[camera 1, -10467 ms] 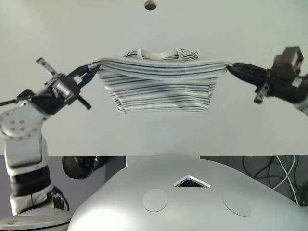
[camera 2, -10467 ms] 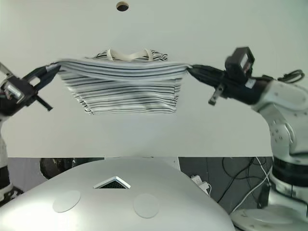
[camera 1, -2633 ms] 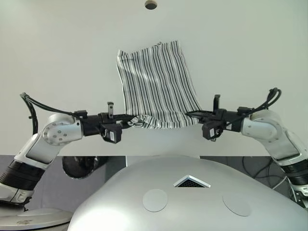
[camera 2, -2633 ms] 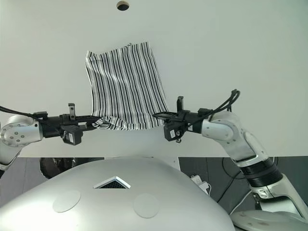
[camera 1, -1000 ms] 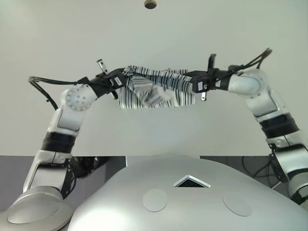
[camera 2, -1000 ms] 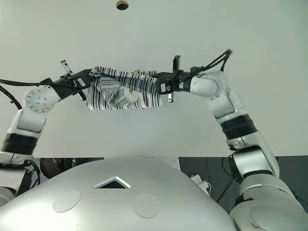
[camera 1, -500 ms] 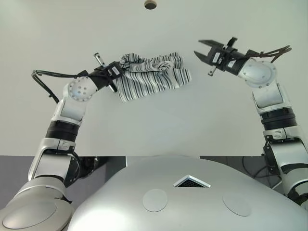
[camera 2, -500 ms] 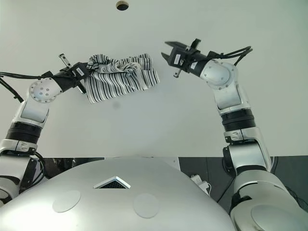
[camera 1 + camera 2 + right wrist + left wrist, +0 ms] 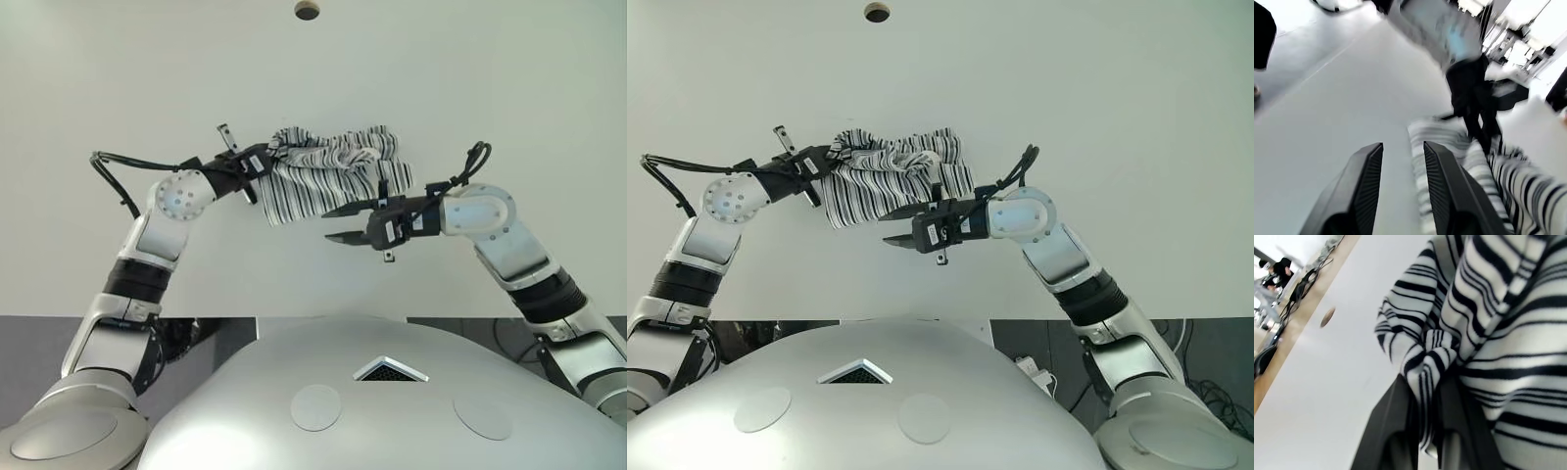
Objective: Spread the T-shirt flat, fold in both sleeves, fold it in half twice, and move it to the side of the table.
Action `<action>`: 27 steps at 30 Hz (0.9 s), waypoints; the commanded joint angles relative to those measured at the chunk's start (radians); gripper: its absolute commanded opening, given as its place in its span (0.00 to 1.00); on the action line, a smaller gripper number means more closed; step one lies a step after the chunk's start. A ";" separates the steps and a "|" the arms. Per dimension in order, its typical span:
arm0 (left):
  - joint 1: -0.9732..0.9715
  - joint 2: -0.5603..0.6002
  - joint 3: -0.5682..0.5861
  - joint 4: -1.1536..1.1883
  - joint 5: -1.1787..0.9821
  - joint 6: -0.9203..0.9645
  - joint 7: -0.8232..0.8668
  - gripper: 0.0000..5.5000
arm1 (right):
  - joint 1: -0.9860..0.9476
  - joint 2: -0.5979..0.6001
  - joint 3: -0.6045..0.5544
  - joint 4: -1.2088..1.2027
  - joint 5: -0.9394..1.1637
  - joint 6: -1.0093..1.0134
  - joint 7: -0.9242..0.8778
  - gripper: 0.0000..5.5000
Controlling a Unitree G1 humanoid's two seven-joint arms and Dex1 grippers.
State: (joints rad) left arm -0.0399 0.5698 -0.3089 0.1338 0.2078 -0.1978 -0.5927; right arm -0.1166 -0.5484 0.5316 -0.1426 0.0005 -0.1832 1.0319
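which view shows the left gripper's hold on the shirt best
Left wrist view: the left gripper is shut on a bunched fold of the shirt, close up. Eye views show it small; the right wrist view blurs it.

Left claw (image 9: 268, 161) was clamped on the left end of the T-shirt (image 9: 338, 168), which was striped and bunched up over the white surface (image 9: 490, 78). Right claw (image 9: 328, 225) sat just at the shirt's near side, fingers apart, holding nothing. Dark round hole (image 9: 307, 11) at the surface's far edge.
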 commanded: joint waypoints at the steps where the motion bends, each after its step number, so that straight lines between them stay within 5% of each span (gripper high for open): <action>1: 0.063 0.001 -0.037 -0.035 -0.008 0.020 -0.057 0.04 | -0.100 0.079 -0.009 0.157 -0.034 -0.022 -0.049 0.28; 15: 0.115 0.013 0.051 -0.192 -0.098 0.012 -0.051 0.04 | -0.220 0.162 -0.037 0.551 -0.153 -0.149 -0.150 0.28; 20: 0.060 -0.047 0.153 -0.212 -0.157 0.092 0.021 0.04 | -0.177 0.118 0.005 0.544 -0.212 -0.195 -0.137 0.28; 27: 0.056 -0.038 0.173 -0.174 -0.093 0.098 0.037 0.04 | -0.193 0.128 -0.085 0.531 -0.181 -0.178 -0.258 0.28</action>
State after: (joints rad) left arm 0.0354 0.5126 -0.1527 -0.0595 0.0849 -0.1089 -0.5823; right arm -0.3278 -0.4106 0.4787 0.3875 -0.1824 -0.3942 0.7964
